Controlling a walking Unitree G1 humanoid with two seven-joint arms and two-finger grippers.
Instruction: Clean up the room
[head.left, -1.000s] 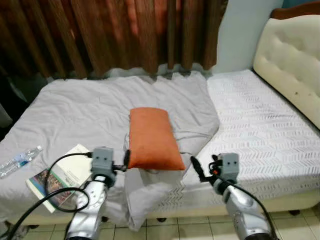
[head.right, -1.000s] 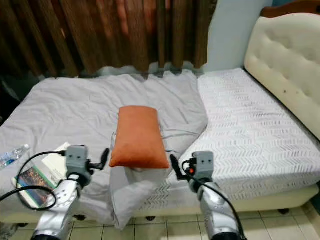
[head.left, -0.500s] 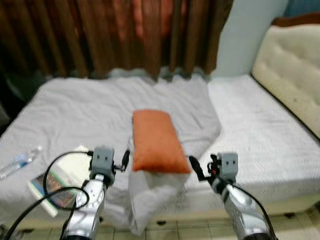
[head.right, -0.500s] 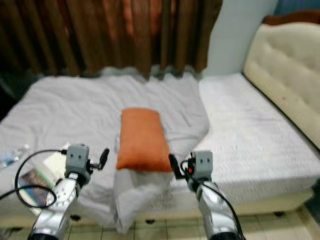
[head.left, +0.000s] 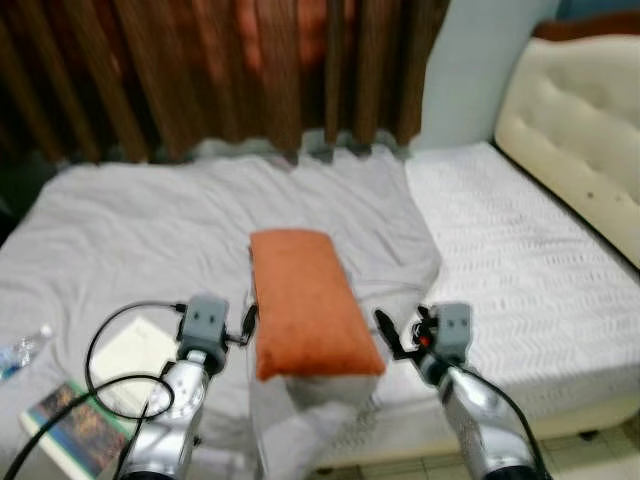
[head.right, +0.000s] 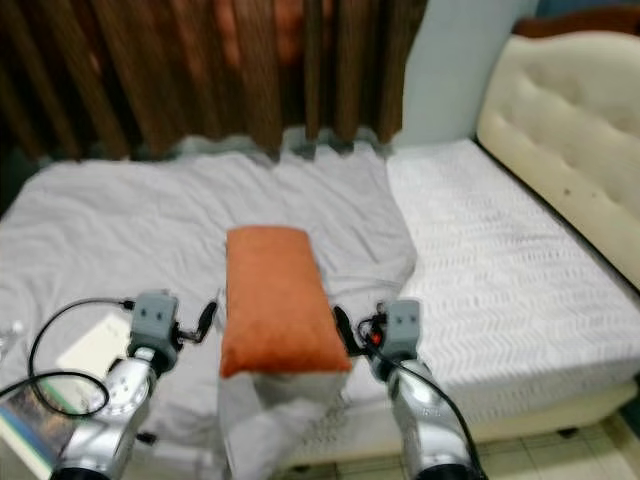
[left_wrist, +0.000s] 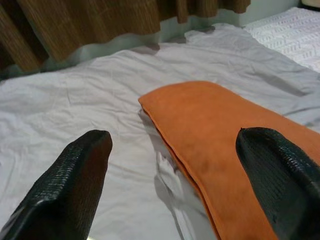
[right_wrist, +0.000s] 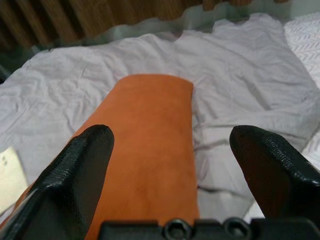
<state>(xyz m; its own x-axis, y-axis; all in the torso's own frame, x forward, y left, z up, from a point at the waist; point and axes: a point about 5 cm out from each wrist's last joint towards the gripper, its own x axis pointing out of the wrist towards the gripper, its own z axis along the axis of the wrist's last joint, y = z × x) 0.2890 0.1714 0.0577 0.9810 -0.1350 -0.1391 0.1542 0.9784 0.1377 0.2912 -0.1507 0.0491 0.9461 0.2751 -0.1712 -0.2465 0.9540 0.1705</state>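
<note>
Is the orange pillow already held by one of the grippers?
No, the orange pillow lies free on the grey sheet, with the open left gripper and right gripper either side of it.

The pillow (head.left: 308, 315) is matt orange cloth with a soft, suede-like nap. Under it the grey sheet (head.left: 150, 230) is thin, creased cloth. At 3 o'clock the white mattress cover (head.left: 510, 250) has a woven zigzag texture. The headboard (head.left: 575, 130) looks like smooth, tufted cream leatherette. The fingers (left_wrist: 75, 185) are black, finely textured plastic. The book (head.left: 75, 435) has a glossy paper cover.
</note>
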